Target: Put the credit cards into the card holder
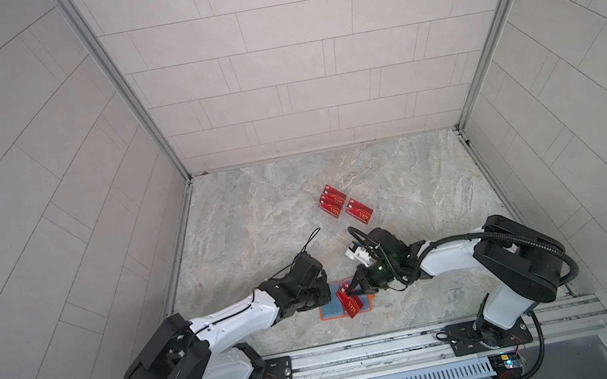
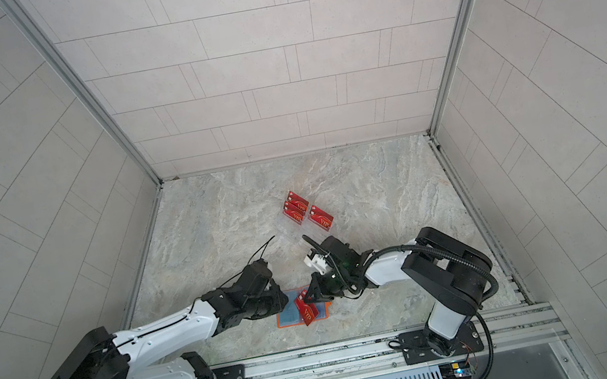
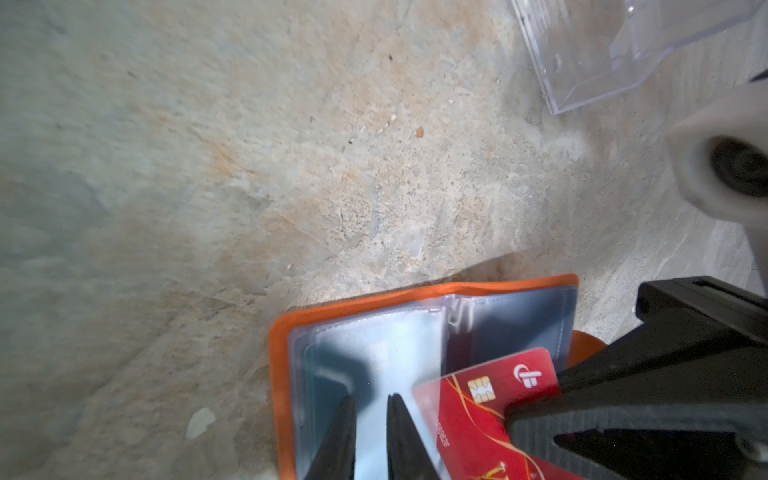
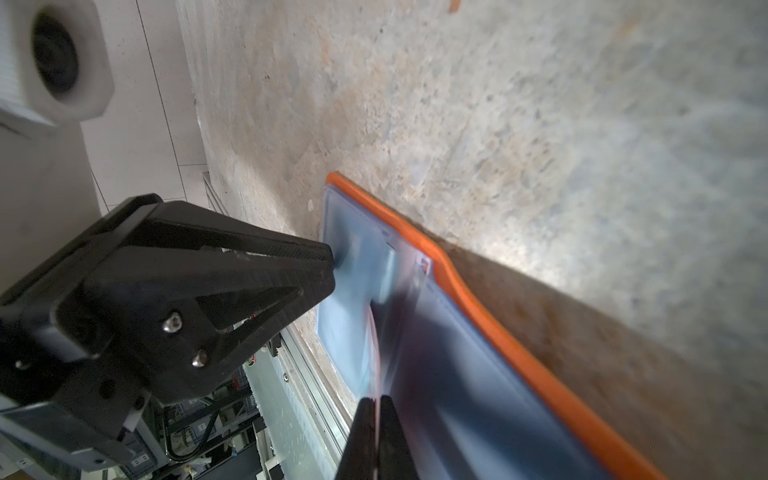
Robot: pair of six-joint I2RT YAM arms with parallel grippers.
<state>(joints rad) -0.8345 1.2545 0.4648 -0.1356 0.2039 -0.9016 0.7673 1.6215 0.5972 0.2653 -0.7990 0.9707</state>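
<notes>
Alignment matters most: the right gripper [image 1: 353, 289], clamped on a red card [image 1: 352, 305], should in my judgement square the card's edge to the sleeve [image 3: 395, 345] mouth and slide it in flat. The left gripper [image 3: 372, 400], jaws narrow on that sleeve (pinching or pressing, I cannot tell), steadies the card holder [image 1: 328, 312] near the table's [image 1: 256, 215] front edge. Four red cards: one held, three in one clear rack [image 1: 336, 231].
</notes>
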